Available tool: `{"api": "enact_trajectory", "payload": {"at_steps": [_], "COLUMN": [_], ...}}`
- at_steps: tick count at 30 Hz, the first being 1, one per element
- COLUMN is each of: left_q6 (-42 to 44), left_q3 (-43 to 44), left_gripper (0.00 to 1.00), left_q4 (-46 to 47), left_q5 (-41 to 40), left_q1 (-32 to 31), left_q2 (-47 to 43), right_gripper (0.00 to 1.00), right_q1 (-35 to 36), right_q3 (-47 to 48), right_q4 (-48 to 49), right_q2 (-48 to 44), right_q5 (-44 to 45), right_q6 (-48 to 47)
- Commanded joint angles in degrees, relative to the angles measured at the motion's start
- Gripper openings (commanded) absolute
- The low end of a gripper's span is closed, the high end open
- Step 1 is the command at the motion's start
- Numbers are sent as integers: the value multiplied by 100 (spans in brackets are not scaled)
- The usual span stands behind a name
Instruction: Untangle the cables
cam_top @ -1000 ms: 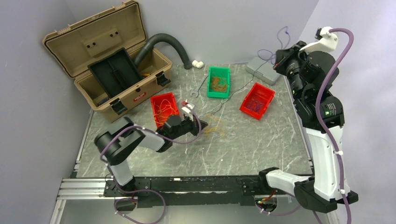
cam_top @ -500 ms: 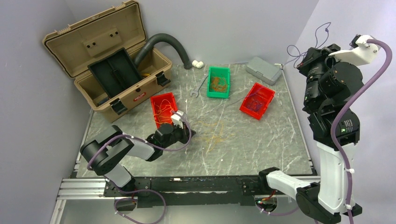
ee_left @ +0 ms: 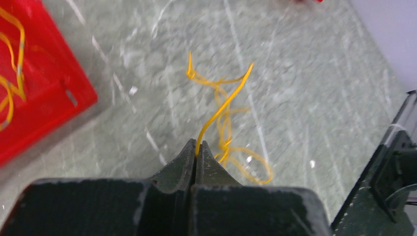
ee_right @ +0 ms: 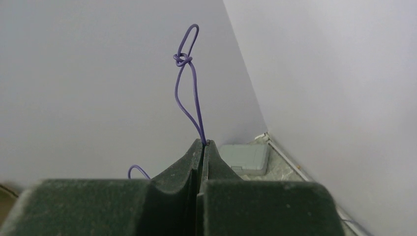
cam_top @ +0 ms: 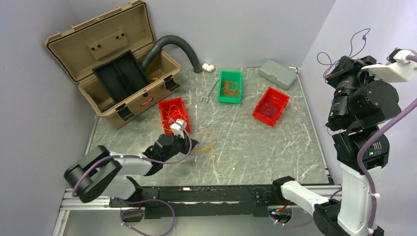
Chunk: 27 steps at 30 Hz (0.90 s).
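Since the earlier views the left arm has drawn back toward its base, dragging an orange strand (cam_top: 207, 142) with it across the table (cam_top: 255, 147). The right arm has swung up and out past the table's right edge, and it has lifted a thin purple wire (cam_top: 355, 43) clear of the surface.

The left gripper (cam_top: 194, 144) is low over the table with its jaws pressed together on one end of the orange strand (ee_left: 222, 104). The rest of the strand curls loosely on the surface just ahead of the fingertips. To the gripper's left and a little ahead sits a red bin (ee_left: 54, 98) with yellow wires (ee_left: 22, 39) lying inside it.

The right gripper (cam_top: 342, 65) is raised high, its jaws clamped on the purple wire (ee_right: 189, 93). The wire rises from the tips into a small knotted loop, and a second loop shows beside the fingers on their left. Below and to the right of the tips, a grey box (ee_right: 246, 157) rests at the far corner of the table.
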Motion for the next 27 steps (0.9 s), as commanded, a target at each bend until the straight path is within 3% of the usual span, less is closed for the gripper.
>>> {"api": "enact_trajectory", "payload": {"at_steps": [1, 7, 14, 19, 27], "left_q6": [396, 941, 1158, 1252, 1148], "left_q3": [665, 1995, 3497, 4023, 4210], "left_gripper": [0, 0, 0, 0, 0], "left_q4": [-1155, -3479, -5787, -6400, -6639], "left_q5": [232, 455, 496, 359, 360], "left_q1": [8, 8, 11, 7, 9], "left_q2": [-895, -1603, -1449, -1500, -1762], "right_gripper": [0, 0, 0, 0, 0], "right_q1": [-13, -26, -48, -180, -830], "right_q3": [-563, -1119, -1242, -1275, -1285], "right_q4": [-44, 33, 244, 401, 258], "right_q2": [55, 292, 776, 1137, 1582], "right_q5": [-489, -864, -1125, -1272, -1821], "right_q6": [188, 397, 535, 604, 709]}}
